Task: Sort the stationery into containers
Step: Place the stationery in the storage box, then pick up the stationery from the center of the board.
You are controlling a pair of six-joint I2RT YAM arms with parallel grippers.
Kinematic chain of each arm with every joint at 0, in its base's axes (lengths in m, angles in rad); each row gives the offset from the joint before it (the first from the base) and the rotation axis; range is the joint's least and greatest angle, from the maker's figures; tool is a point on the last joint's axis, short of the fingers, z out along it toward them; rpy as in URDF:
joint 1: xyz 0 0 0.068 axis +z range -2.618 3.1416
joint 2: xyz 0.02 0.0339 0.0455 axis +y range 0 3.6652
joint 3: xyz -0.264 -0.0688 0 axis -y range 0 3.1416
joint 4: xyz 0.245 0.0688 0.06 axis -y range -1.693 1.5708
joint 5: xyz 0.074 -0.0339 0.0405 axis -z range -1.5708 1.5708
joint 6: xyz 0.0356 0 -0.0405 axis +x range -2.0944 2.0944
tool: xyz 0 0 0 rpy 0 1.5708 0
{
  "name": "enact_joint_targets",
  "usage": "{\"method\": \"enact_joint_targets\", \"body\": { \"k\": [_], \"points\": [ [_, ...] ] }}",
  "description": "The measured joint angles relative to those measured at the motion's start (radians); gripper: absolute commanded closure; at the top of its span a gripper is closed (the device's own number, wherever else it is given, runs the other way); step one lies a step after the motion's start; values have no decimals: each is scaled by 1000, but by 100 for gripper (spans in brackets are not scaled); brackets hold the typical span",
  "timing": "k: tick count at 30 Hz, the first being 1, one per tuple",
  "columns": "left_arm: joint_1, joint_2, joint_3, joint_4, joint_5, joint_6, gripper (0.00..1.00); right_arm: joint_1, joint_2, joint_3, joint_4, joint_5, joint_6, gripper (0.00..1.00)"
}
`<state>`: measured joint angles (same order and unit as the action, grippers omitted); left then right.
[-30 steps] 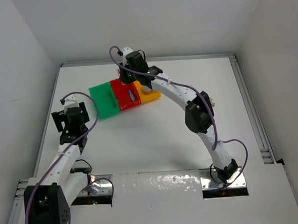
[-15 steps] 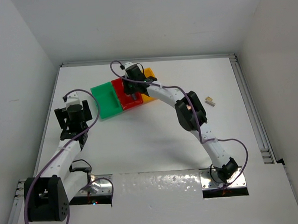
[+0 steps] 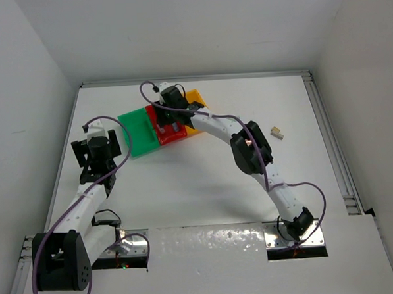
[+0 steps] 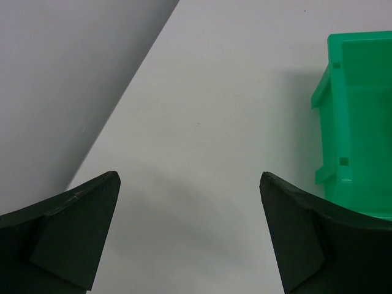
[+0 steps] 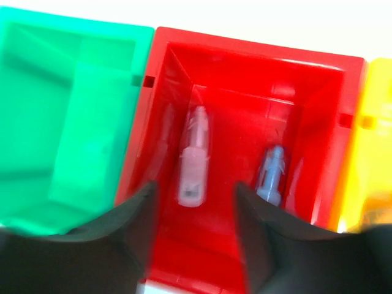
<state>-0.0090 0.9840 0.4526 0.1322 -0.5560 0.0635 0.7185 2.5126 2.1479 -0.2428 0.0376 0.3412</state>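
Observation:
The containers are three joined bins: green (image 3: 135,136), red (image 3: 156,113) and yellow-orange (image 3: 195,97). My right gripper (image 3: 169,125) hangs open over the red bin (image 5: 257,52). A pink oblong piece (image 5: 193,162) lies loose on the bin floor just beyond my right gripper (image 5: 195,188), touching neither finger. A blue piece (image 5: 272,174) lies beside it. The green bin (image 5: 67,33) is empty. My left gripper (image 4: 190,177) is wide open over bare table, left of the green bin (image 4: 355,122). A tan block (image 3: 277,133) lies on the table to the right.
Side walls (image 3: 29,96) stand close on the left and right of the white table (image 3: 205,186), and a metal rail (image 3: 331,140) runs down its right edge. The right arm (image 3: 249,147) arches over the table's middle.
My right gripper came down over the red bin and opened, letting the pink piece go. The arm's shift uncovered the tan block. The left arm barely moved.

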Motion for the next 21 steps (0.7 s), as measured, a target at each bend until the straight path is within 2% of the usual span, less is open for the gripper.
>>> {"method": "enact_joint_targets", "body": {
  "k": [2,3,5,7,9,10,12,16,19,21],
  "points": [
    [0,0,0,0,0,3,4,0,-43,-27,-13,1,4,68],
    [0,0,0,0,0,3,4,-3,-80,-50,-17,4,8,83],
    [0,0,0,0,2,3,4,-7,-178,-116,-34,15,26,86],
    [0,0,0,0,3,3,4,-23,-307,-193,-58,20,54,64],
    [0,0,0,1,5,3,4,-65,-455,-288,-63,-5,55,46],
    [0,0,0,1,6,3,4,-100,-529,-334,-76,-31,40,32],
    [0,0,0,4,11,3,4,-190,-644,-410,-109,-74,-18,19],
    [0,0,0,8,19,8,4,-379,-750,-591,-169,-116,-271,15],
    [0,0,0,14,25,11,4,-481,-731,-771,-214,-137,-512,15],
    [0,0,2,14,31,11,4,-523,-675,-846,-263,-187,-638,18]
  ]
}}
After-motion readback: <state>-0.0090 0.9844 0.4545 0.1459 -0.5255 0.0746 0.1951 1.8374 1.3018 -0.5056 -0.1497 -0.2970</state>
